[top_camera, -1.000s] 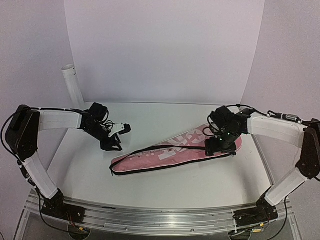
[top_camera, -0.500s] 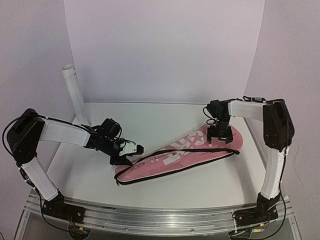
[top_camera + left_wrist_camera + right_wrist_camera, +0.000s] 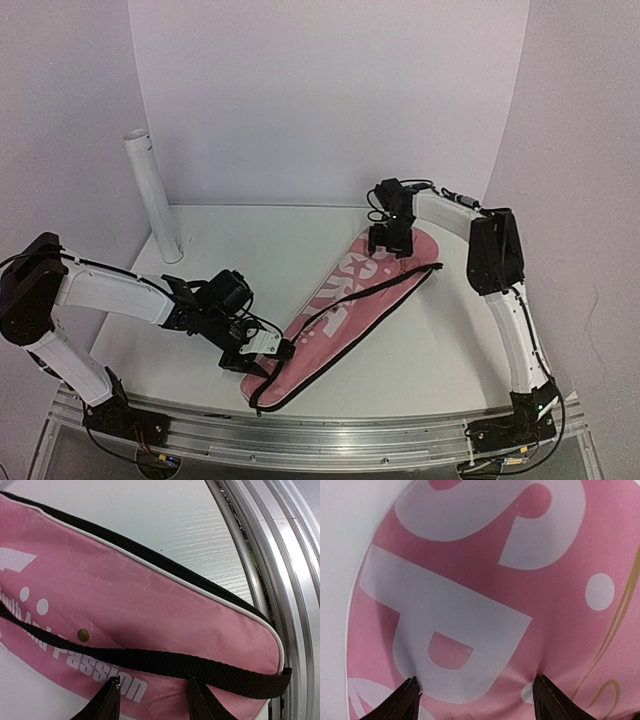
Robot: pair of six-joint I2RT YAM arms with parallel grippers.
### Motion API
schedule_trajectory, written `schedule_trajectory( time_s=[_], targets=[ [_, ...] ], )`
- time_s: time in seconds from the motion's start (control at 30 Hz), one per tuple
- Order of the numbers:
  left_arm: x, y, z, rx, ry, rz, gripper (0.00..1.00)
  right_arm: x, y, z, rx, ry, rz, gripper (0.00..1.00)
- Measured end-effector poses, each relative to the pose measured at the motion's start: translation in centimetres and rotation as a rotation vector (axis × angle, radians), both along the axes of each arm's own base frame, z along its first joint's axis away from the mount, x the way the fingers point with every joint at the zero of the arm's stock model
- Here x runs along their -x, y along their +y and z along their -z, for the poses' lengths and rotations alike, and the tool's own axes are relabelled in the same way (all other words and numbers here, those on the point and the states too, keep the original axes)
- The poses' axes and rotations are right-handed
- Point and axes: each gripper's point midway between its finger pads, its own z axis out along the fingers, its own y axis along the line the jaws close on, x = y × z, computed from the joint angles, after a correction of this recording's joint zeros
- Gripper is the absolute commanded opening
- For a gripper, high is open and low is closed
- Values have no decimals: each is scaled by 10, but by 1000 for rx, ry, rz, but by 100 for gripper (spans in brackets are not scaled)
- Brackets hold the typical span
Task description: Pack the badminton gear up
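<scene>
Lettering: in the right wrist view, large white "S" and "P" are printed on the pink bag [image 3: 345,300], with a white dot and a thin gold curl [image 3: 615,625] to their right. In the left wrist view, white "Passion" is read just beside the black strap [image 3: 165,664]. The words before it are partly covered by the strap and are not read with certainty. A small brass rivet [image 3: 83,635] is set just beside the strap.

Layout, from the top view only: the bag is laid diagonally on the table [image 3: 440,340], narrow end near and left of centre, wide end far and right of centre. The left gripper [image 3: 268,350] is placed at the narrow near end, on its left edge. The right gripper [image 3: 390,243] is placed over the wide far end. A white tube [image 3: 152,195] is stood upright at the far left, well apart from the bag.

Left gripper: its fingers [image 3: 111,702] are parted partway over the bag, just short of the strap. Whether fabric is pinched cannot be told.

Right gripper: its fingers [image 3: 405,700] are spread wide, tips down at the printed face. Nothing is seen clamped between them.

Rackets and shuttlecocks: their place cannot be told from these views.

View differences: the black edging with white piping and the small lettering are resolved only in the left wrist view, where the metal rail [image 3: 280,555] is seen close beside the bag's narrow end. In the top view only the large white letters and a star can be made out in the print.
</scene>
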Motion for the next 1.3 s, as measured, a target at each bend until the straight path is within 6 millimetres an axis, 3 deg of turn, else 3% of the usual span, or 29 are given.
schedule_trajectory(
  time_s=[0.2,0.33,0.4,0.5,0.57,0.63,0.7,0.8,0.87,0.93,1.0,1.1,1.2,1.3],
  targets=[
    [2,-2,1,-3,36,-24,51,-48,85,-10,-145,-195,-65,75],
    [-7,-1,-3,-11,61,-96,58,-51,107,-15,-189,-233,-102,79],
    [-17,0,-8,-6,88,-163,65,-49,109,-18,-199,-232,-124,92],
    [-51,3,-31,42,120,-314,73,-43,102,-33,-196,-224,-150,97],
    [-78,3,-63,122,107,-416,77,-40,97,-58,-184,-251,-175,98],
    [-99,6,-105,230,62,-500,88,-37,89,-98,-175,-306,-205,98],
    [-107,11,-151,354,1,-562,98,-24,77,-153,-169,-380,-237,98],
    [-107,32,-205,540,-22,-676,100,15,42,-238,-167,-534,-272,98],
    [-121,63,-214,606,2,-818,100,56,7,-270,-156,-596,-280,98],
    [-144,106,-205,647,15,-1013,100,87,-31,-287,-156,-691,-262,98],
    [-160,153,-179,641,31,-1212,100,122,-84,-272,-113,-735,-204,98],
    [-162,209,-138,613,55,-1434,100,160,-147,-210,-21,-698,-100,98],
    [-155,243,-115,596,45,-1553,100,193,-175,-133,37,-595,-59,98],
    [-152,257,-114,600,25,-1616,100,228,-190,-71,81,-525,-40,98]
  ],
)
